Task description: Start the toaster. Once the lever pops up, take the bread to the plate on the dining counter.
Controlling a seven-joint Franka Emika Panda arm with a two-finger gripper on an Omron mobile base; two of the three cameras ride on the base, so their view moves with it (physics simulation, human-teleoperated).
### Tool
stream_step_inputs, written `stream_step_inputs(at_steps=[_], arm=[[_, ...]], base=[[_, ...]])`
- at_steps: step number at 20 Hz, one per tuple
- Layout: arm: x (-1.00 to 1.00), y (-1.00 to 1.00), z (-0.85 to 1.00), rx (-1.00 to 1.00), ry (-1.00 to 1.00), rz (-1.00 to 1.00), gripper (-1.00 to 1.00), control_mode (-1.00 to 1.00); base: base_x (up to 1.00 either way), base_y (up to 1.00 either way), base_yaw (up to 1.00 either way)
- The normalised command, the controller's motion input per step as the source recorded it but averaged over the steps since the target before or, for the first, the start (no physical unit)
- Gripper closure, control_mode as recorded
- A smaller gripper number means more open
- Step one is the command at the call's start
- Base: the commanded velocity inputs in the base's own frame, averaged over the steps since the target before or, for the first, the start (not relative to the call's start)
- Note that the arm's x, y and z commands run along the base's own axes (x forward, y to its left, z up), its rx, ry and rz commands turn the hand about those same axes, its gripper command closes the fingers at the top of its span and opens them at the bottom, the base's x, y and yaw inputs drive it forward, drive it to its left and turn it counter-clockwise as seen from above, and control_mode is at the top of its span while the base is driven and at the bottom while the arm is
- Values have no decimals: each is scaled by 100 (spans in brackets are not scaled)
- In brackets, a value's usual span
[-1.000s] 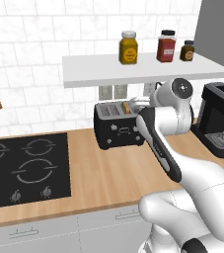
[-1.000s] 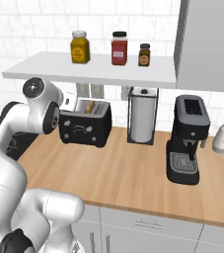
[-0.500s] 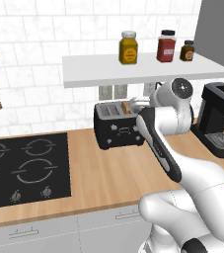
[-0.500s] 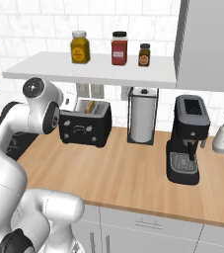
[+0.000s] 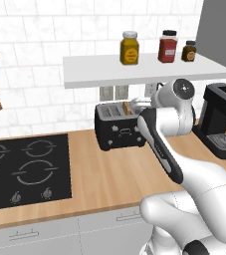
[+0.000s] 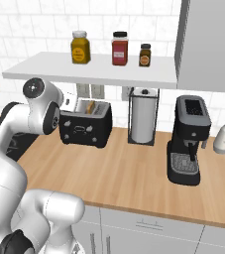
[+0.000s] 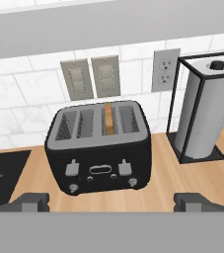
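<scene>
The black toaster (image 7: 98, 148) stands on the wood counter against the tiled wall, also seen as the toaster (image 5: 119, 127) and the toaster (image 6: 85, 128). The bread (image 7: 111, 118) stands upright in a right-hand slot, its tan edge poking out as the bread (image 5: 127, 108) and the bread (image 6: 88, 106). Two pale levers (image 7: 72, 168) sit on the toaster's front. My gripper (image 7: 114, 200) hovers in front of and above the toaster, open, with nothing between its fingertips (image 7: 32, 200). The plate and the dining counter are out of view.
A paper towel roll in a black wire holder (image 7: 205, 116) stands right of the toaster. Further right are a black coffee machine (image 6: 188, 139) and a pale spray bottle (image 6: 223, 136). A black hob (image 5: 20, 169) lies to the left. A shelf (image 5: 134, 69) with jars hangs overhead.
</scene>
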Motion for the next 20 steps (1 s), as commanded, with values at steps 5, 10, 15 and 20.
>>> stream_step_inputs(at_steps=[5, 10, 15, 20], arm=[[0, 0, 0, 0, 0, 0, -100, -100], [-5, 0, 0, 0, 0, 0, -100, -100], [-34, 0, 0, 0, 0, 0, -100, -100], [-52, 1, 3, 0, -18, 0, -100, -100]], base=[[0, 0, 0], [0, 0, 0], [0, 0, 0], [0, 0, 0]])
